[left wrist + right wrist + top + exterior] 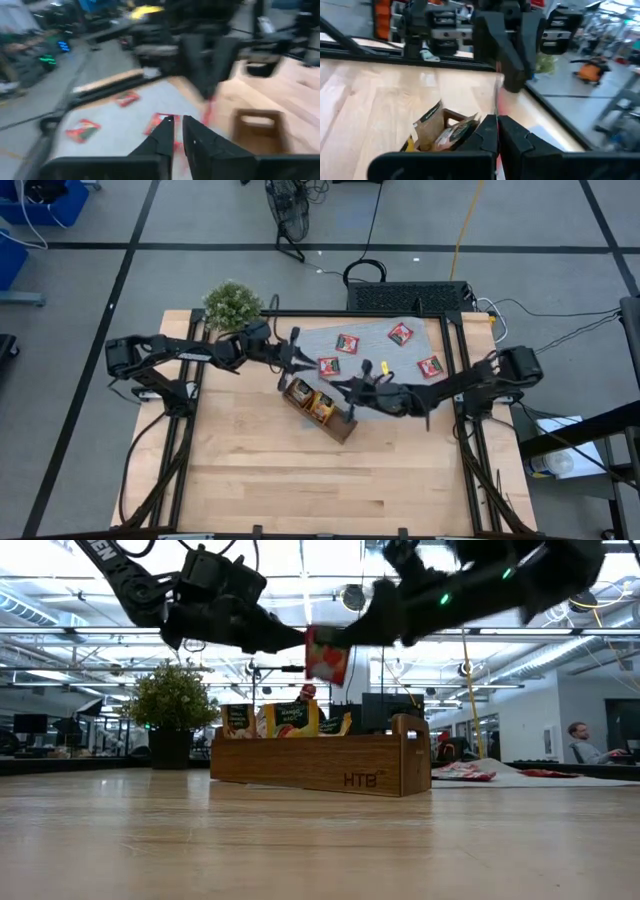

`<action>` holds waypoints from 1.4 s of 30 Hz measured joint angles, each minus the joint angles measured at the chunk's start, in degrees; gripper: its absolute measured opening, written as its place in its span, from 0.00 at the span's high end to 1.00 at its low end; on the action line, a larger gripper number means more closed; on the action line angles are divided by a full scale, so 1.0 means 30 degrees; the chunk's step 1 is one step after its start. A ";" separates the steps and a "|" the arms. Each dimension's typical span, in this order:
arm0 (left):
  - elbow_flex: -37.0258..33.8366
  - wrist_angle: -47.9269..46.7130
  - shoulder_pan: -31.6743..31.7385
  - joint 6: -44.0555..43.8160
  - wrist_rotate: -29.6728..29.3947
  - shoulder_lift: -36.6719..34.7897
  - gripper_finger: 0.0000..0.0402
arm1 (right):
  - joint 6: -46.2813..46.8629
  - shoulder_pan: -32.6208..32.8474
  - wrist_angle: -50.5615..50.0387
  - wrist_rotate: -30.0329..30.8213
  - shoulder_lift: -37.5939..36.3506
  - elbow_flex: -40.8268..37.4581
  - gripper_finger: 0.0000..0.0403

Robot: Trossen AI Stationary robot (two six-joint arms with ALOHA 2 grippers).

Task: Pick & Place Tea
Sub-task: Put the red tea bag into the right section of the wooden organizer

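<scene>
Both grippers meet above the wooden tray (320, 765), left gripper (290, 637) opening and right gripper (352, 635) seemingly pinching one red sachet (326, 656) (blurry wrist views). Other sachets (400, 334) lie on the grey mat (372, 345) behind.

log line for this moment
phase: carry | right end effector: holding red sachet in air by tray | left end effector: close beside sachet

The high cam is looking straight down on the whole table (300, 480), while the low one is sitting at tabletop level, staring across at the wooden tray (320, 765) and the room behind. Both wrist cams are peering close past their own fingers, sharing that tray.
</scene>
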 joint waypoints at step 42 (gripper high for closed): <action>0.0008 0.0516 0.1433 -0.3010 -0.2627 -0.1669 0.79 | 1.7285 0.6731 -1.4500 0.7898 0.3620 0.3768 1.00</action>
